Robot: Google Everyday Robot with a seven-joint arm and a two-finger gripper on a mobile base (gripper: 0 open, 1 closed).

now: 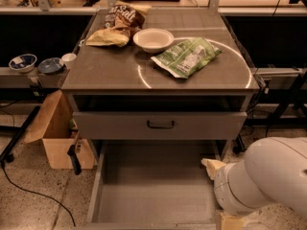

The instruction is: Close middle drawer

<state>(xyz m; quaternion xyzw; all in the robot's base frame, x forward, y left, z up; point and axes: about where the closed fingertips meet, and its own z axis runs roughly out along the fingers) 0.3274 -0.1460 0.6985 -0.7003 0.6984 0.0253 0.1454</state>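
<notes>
The middle drawer [153, 186] is a wide grey box with a flat floor and low side walls. It is pulled far out toward me at the bottom of the grey cabinet [158, 71]. Above it is a grey drawer front with a small black bar handle [160, 124]. My white arm [264, 181] fills the lower right. Only two tan fingers of the gripper [212, 167] show, one at the drawer's right wall near its back, one lower at its front right corner; the rest is hidden behind the arm.
On the cabinet top lie a brown chip bag [120, 20], a white bowl [153, 40] and a green bag [187, 56]. An open cardboard box [57, 138] stands on the floor at the left. Small bowls [36, 63] sit on a left shelf. A black cable [33, 195] crosses the floor.
</notes>
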